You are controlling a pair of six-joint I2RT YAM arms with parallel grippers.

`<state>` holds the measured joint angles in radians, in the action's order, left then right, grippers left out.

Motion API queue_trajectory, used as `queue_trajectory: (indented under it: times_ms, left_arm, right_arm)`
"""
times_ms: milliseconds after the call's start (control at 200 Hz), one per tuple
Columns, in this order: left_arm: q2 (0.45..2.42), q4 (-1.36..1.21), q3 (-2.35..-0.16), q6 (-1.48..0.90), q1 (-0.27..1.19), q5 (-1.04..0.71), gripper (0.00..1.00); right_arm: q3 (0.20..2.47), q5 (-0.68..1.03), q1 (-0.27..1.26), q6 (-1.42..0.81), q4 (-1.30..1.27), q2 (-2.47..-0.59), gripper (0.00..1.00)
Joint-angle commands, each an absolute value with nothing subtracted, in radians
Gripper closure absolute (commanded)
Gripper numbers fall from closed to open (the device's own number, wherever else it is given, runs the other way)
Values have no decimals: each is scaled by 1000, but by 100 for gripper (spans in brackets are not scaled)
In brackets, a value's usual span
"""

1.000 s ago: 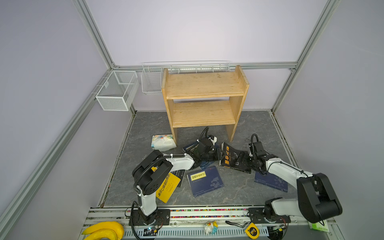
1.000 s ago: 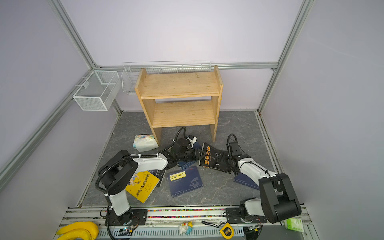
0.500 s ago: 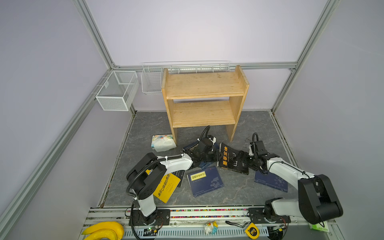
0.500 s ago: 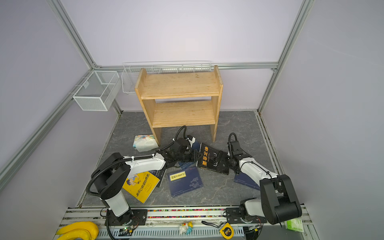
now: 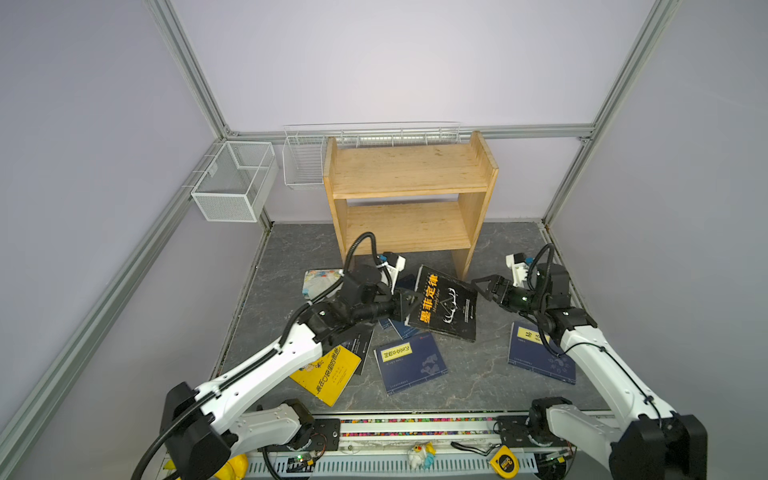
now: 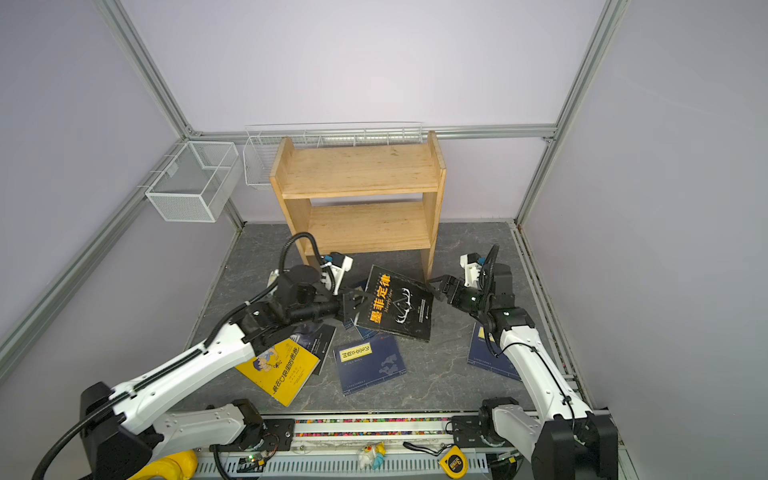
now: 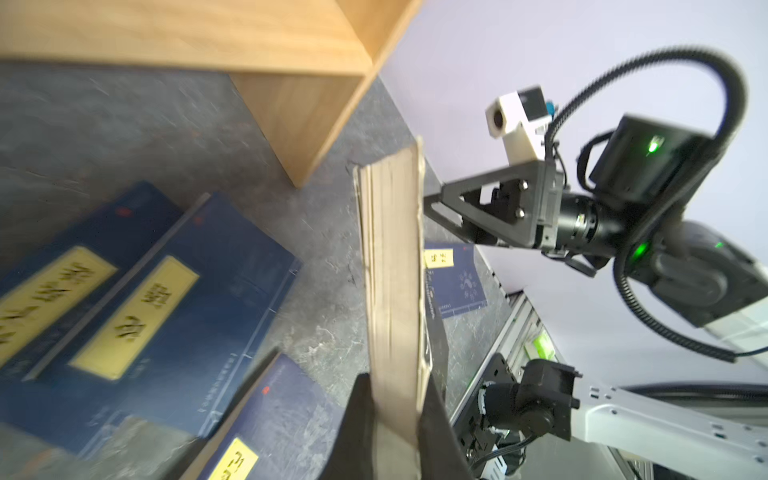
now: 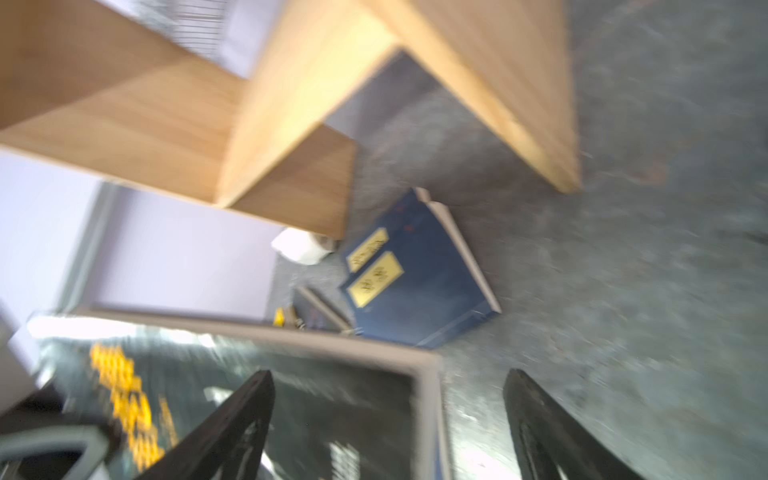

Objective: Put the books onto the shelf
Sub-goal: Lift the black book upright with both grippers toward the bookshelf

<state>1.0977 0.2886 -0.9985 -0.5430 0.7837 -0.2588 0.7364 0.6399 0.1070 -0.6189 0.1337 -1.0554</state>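
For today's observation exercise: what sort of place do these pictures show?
Probably a robot test booth: two white arms mounted on a rail, bare walls in a metal frame, and a wooden shelf with books scattered below.

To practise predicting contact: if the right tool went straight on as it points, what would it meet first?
Likely the right tool meets the edge of the black paperback with yellow characters; depth is unclear.

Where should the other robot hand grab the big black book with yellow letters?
Probably by its free edge, opposite the one the left gripper pinches, coming in from the right. The black book is thin and tilted up, so the open right gripper can straddle that edge.
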Motion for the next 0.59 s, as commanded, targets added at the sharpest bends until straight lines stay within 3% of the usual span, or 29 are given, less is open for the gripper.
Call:
queue_trajectory:
  times_ms: [0,315,590]
  left_arm:
    - [1011,325,-1067,-498,706,-264,100]
    - [987,354,-1182,-419,662,-288,100]
    - [986,300,-1198,-414,621,-335,100]
  right_arm:
    - [760,821,106,-677,25,-1027,11]
    - [757,887,274,-796,-147,-1100,8]
    - [683,934,311,-1027,-594,-1198,1]
